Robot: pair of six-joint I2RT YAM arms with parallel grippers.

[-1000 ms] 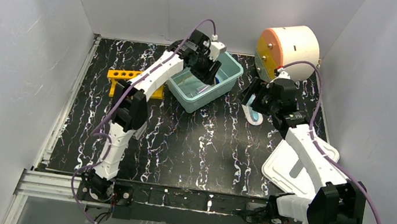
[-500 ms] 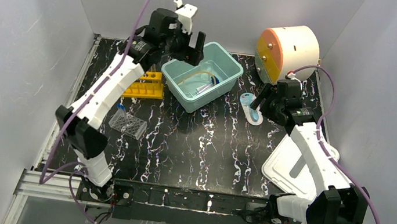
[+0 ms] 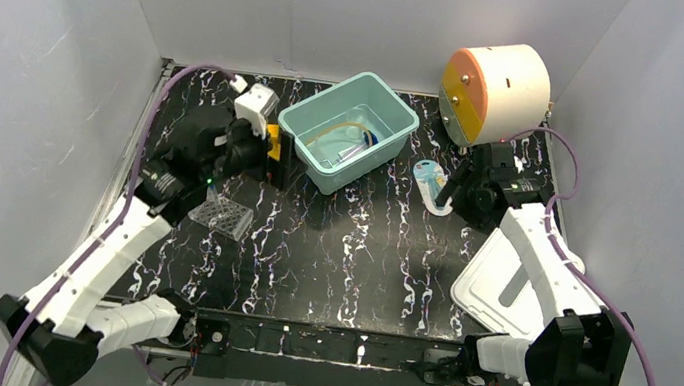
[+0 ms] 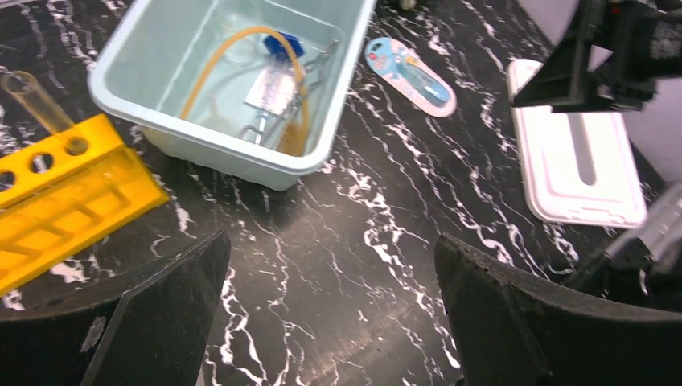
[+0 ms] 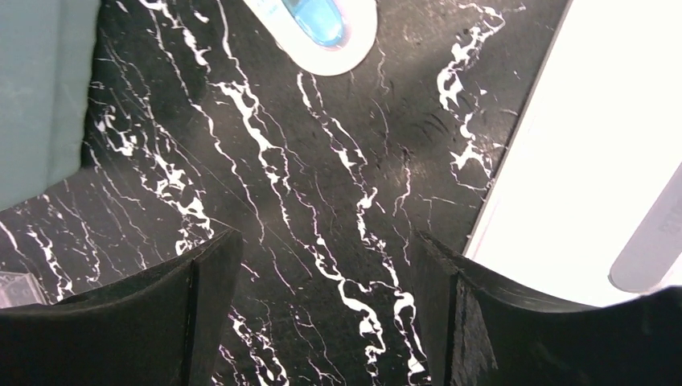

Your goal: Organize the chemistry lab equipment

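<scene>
Bright, even overhead light; soft shadows; slight wrist-view blur.

From above and behind the arms (image 3: 532, 250), the top camera looks down on the whole table (image 3: 330, 252), far enough to frame both arms. The left wrist camera sits high and tilted forward, looking between its fingers (image 4: 121, 322) at the bin (image 4: 201, 153) ahead, with the rack (image 4: 64, 193) beyond the frame-left finger and the card (image 4: 410, 68) and lid (image 4: 579, 169) beyond the frame-right one. The right wrist camera hangs closer, facing almost straight down, with the card just ahead of its fingers (image 5: 121, 330) and the lid past the frame-right one; all three views share card and lid.
</scene>
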